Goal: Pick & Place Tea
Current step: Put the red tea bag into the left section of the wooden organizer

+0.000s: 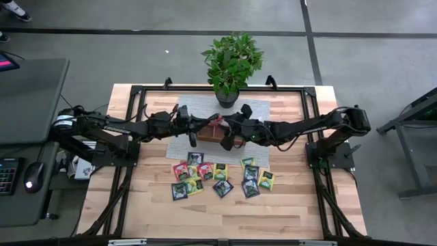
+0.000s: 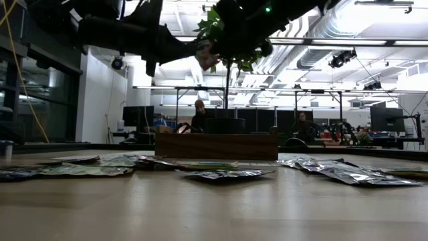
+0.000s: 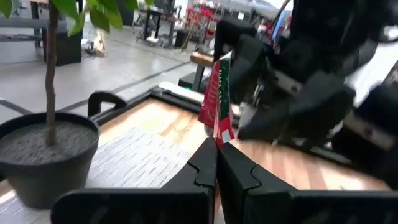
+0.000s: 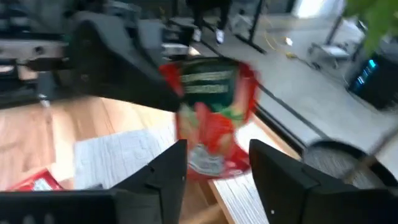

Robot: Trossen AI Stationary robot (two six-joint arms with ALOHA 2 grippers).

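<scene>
1. The left gripper (image 3: 216,152) has its two dark fingers pressed together on the lower edge of a red square foil tea sachet with a green label (image 3: 216,99), holding it upright in the air above the brown wooden tray (image 1: 220,134) at the middle of the table.
2. The right gripper (image 4: 214,163) faces it from the other side, fingers spread apart with the sachet (image 4: 214,118) in the gap; they appear clear of the foil, so it looks like a handover in which the left arm now carries the sachet.
3. Held edge-on by one rim, the sachet probably hangs ready to slot into a tray compartment.
4. The remaining tea sachets (image 1: 220,179), red, yellow-green and dark, lie scattered flat on the pale wooden table (image 1: 287,212), nearer than the tray.
5. A potted green plant in a dark pot (image 1: 231,65) stands on a grey mat (image 1: 198,106) just beyond the tray.
6. Only the wrist views show the grip: the high view shows the sachet only small between the two grippers, while the low view shows the tray's front wall (image 2: 215,146) and the foil packets (image 2: 227,174) lying flat, with both grippers well above them.
</scene>
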